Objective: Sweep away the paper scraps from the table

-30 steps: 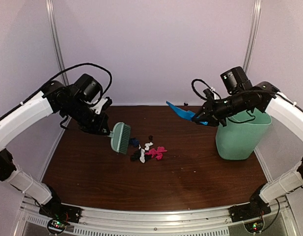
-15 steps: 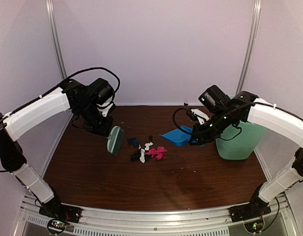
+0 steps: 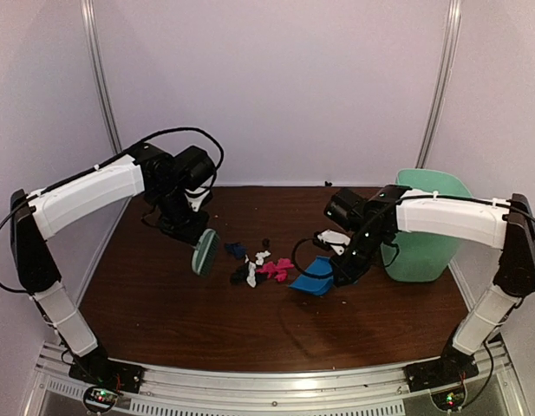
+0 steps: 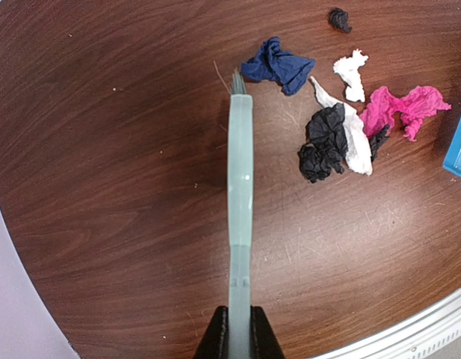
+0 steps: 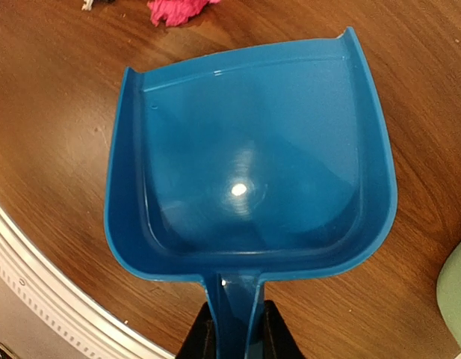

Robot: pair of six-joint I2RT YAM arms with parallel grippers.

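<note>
Left hand (image 4: pixel 240 336): fingers pressed together on the handle of the brush (image 4: pixel 240 172), pinching it from both sides. The brush is seen edge-on from the wrist and points away from the hand. Its far end lies just beside the blue scrap (image 4: pixel 279 63). Whether the bristles touch the surface (image 3: pixel 163 312) cannot be told.

Right hand (image 5: pixel 237 329): fingers pinching the handle of the dustpan (image 5: pixel 252 187). The pan is empty inside and its open mouth faces the scraps (image 3: pixel 263 267). Its lip lies near the pink scrap (image 4: pixel 406 108). Contact between lip and surface cannot be confirmed.

Scraps: all on the surface, gathered in one loose cluster near the middle, between brush on the left and dustpan on the right. The cluster includes the black scrap (image 4: pixel 323 142) touching a long white one, a second white piece farther back, and a small dark wad (image 4: pixel 338 18) apart at the far side.

Bin (image 3: pixel 423 251): upright at the right rear of the surface, behind the right arm, well apart from the scraps.
</note>
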